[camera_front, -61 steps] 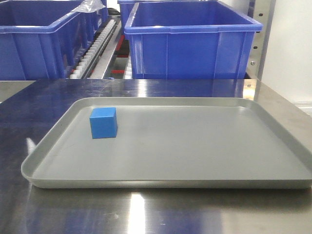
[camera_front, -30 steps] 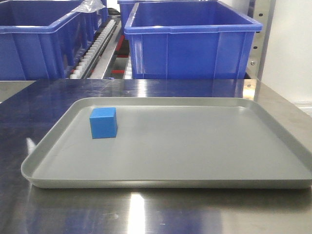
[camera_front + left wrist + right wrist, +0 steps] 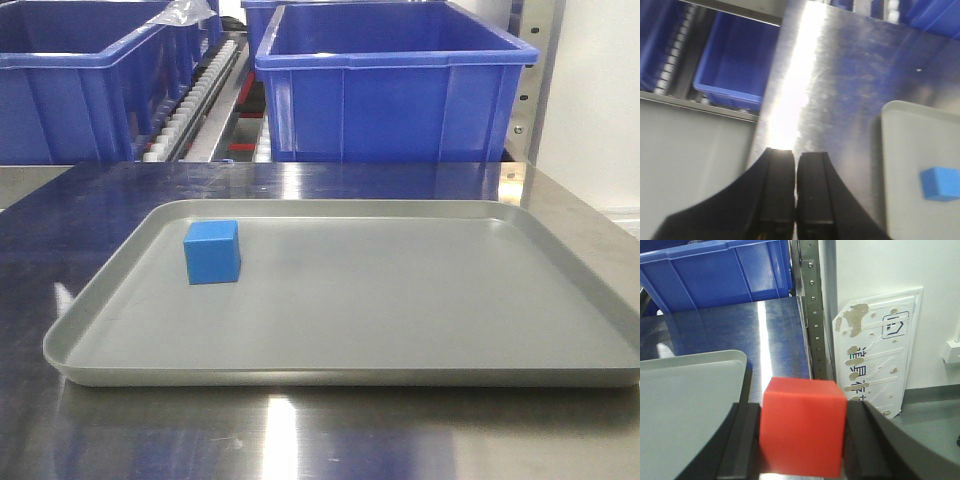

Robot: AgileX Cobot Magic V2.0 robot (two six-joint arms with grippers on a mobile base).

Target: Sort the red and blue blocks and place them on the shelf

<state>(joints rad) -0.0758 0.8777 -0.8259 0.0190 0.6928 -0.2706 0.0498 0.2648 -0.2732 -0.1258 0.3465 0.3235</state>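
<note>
The right gripper [image 3: 803, 440] grasps a plain, matte red block [image 3: 802, 427], edges crisp. A similar blue block [image 3: 212, 251] sits flat on the tray [image 3: 420, 310]. The left gripper [image 3: 796, 192] is clenched, empty.

Front-facing view against the two earlier moments: no visible change; the blue block [image 3: 212, 252] occupies the same far-left spot in the grey tray [image 3: 400, 378].

Warehouse: blue bins [image 3: 390, 100], steel roller rack [image 3: 192, 105]
</note>
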